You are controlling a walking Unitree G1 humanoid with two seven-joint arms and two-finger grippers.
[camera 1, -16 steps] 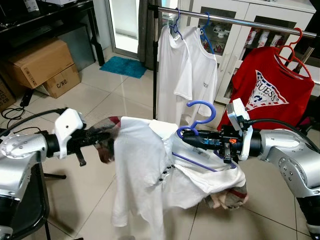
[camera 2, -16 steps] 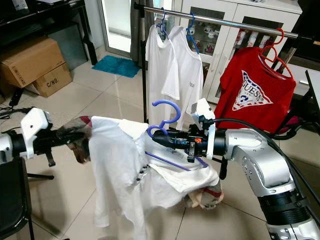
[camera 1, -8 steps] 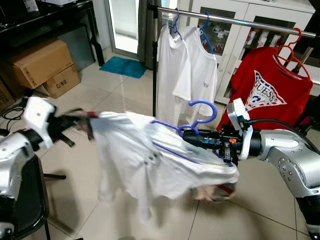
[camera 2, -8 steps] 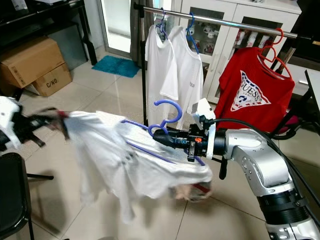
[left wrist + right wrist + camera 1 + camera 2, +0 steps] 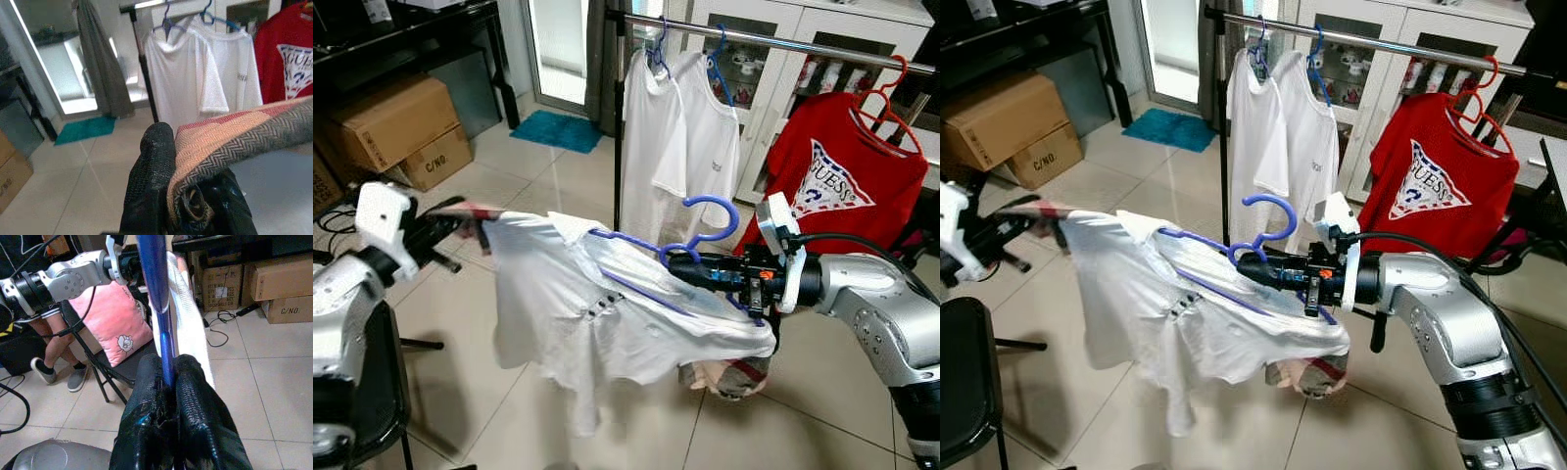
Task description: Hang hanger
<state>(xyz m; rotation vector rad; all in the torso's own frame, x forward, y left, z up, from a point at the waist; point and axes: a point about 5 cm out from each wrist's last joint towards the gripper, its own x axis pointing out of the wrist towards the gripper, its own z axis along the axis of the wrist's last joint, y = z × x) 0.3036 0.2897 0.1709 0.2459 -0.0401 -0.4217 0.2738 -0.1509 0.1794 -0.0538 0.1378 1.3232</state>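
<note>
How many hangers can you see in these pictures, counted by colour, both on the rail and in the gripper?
Blue hangers on the rail: 2
Red hanger on the rail, under the red T-shirt: 1
Blue-purple hanger in the right gripper, carrying the white shirt: 1
Total: 4 hangers

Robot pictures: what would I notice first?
A white shirt on a purple hanger is stretched in mid-air between two arms. The right gripper pinches the hanger; the left gripper clamps a checked cloth. Behind, a clothes rail holds a red T-shirt.
</note>
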